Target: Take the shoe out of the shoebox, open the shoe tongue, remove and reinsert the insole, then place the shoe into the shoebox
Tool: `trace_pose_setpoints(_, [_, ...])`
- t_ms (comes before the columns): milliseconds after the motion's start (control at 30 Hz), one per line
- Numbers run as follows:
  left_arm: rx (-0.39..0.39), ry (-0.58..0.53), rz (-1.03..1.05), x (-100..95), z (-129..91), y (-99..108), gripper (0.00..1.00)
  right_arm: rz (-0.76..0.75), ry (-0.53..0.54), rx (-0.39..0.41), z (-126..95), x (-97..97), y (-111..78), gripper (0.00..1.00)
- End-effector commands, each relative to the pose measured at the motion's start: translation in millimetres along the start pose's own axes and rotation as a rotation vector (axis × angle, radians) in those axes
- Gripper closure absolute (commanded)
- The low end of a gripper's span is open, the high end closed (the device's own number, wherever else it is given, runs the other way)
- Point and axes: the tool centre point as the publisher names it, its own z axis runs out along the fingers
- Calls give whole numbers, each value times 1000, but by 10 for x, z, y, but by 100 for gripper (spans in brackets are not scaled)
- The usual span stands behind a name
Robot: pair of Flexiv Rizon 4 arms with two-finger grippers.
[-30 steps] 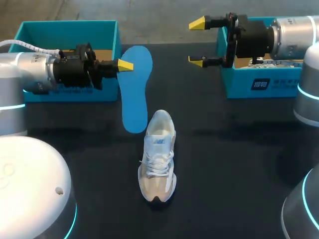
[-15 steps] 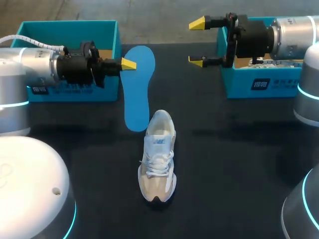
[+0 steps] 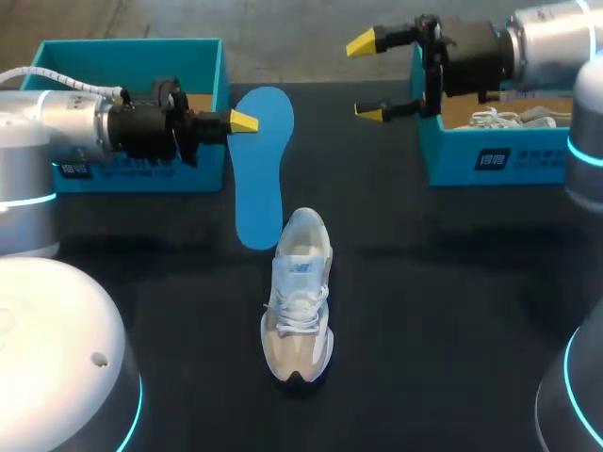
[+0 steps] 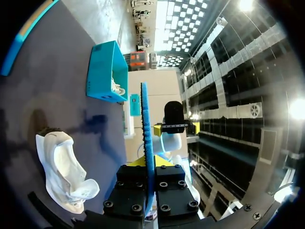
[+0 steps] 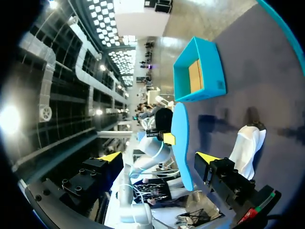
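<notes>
Our left pincer [image 3: 241,121] is clamped on the blue insole [image 3: 259,179] at its edge, beside the left shoebox [image 3: 203,56]. The shoe [image 3: 299,301] lies on the counter [image 3: 443,311], heel end near the insole's tip. Our right pincer [image 3: 369,77] is spread, empty, by the right shoebox [image 3: 490,160]. We judge removal done — reinsertion next: angle the insole into the shoe's opening.

blue insole [image 3: 259,179], white and beige shoe [image 3: 298,301], teal shoeboxes [image 3: 132,58], black table [image 3: 433,311].
</notes>
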Motion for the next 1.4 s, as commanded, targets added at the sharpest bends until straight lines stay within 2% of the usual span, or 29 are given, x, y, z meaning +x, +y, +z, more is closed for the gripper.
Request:
trace_pose_setpoints(33, [1,-2,0,5,-3,6,100,-3,-182,47,-3,183,81,0])
trace_pose_setpoints(300, [1,-2,0,5,-3,6,100,-24,-345,67,-32,366,50,0])
trace_pose_setpoints(633, [1,-2,0,5,-3,6,100,34,-522,42,-12,541,47,0])
trace_pose_setpoints(1067, [1,-2,0,5,-3,6,100,43,-671,-1,148,654,-13,0])
trace_pose_setpoints(1400, [1,-2,0,5,-3,6,100,61,-832,-34,354,744,-44,0])
